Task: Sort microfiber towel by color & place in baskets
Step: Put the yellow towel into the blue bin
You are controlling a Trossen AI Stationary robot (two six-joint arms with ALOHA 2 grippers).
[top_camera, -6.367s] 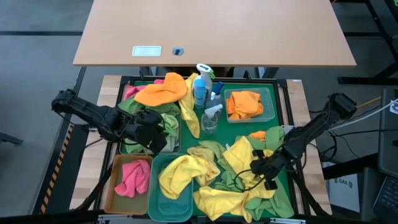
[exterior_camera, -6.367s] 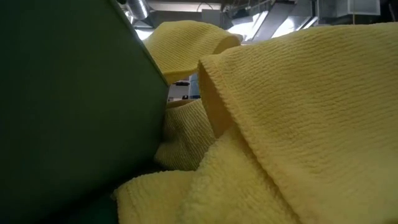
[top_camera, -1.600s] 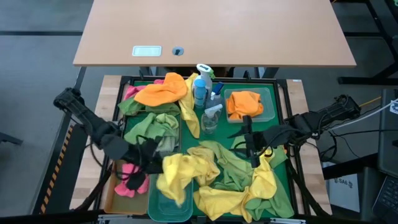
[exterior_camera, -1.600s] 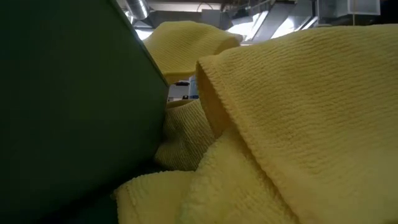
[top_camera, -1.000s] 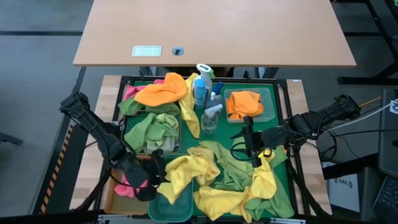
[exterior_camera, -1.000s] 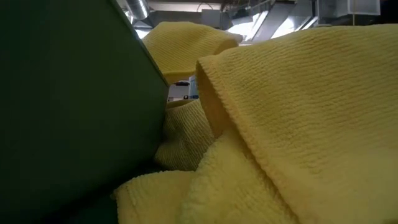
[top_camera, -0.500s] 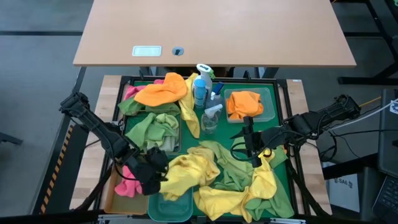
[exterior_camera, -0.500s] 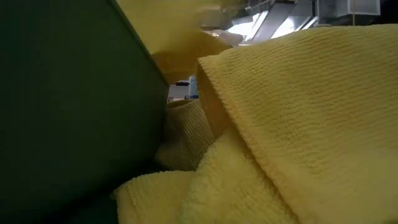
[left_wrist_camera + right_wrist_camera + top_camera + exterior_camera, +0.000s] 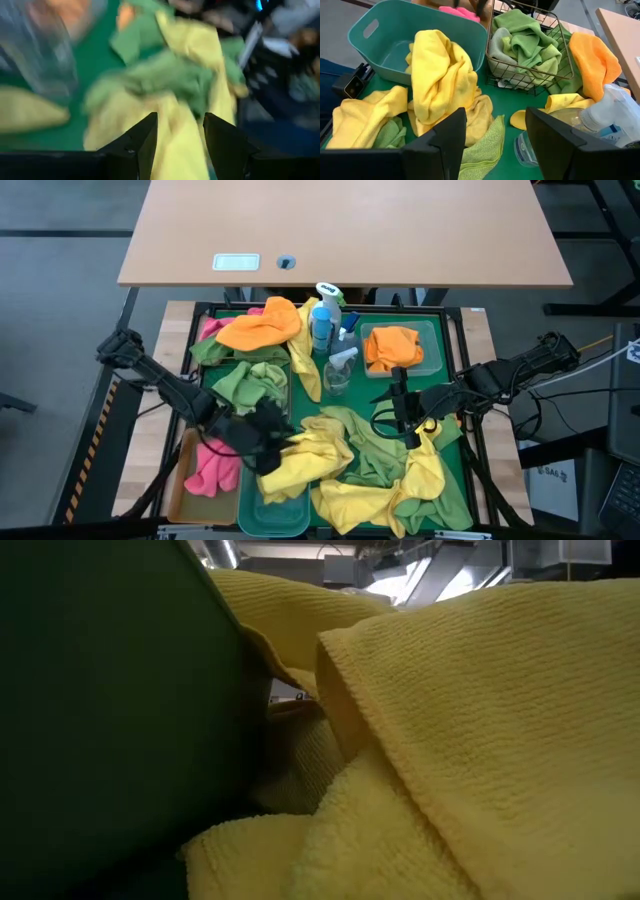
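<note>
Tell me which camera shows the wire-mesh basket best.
The right wrist view: the wire-mesh basket shows side-on, its mesh visible and green towels inside. The high view shows it from above, its mesh barely visible. The low and left wrist views miss it.

A robotics lab or workshop: a grey floor under a bare wooden desk at twelve o'clock, hazard-striped framing at nine o'clock, loose cables at three o'clock, and ceiling strip lights with ducting overhead.
</note>
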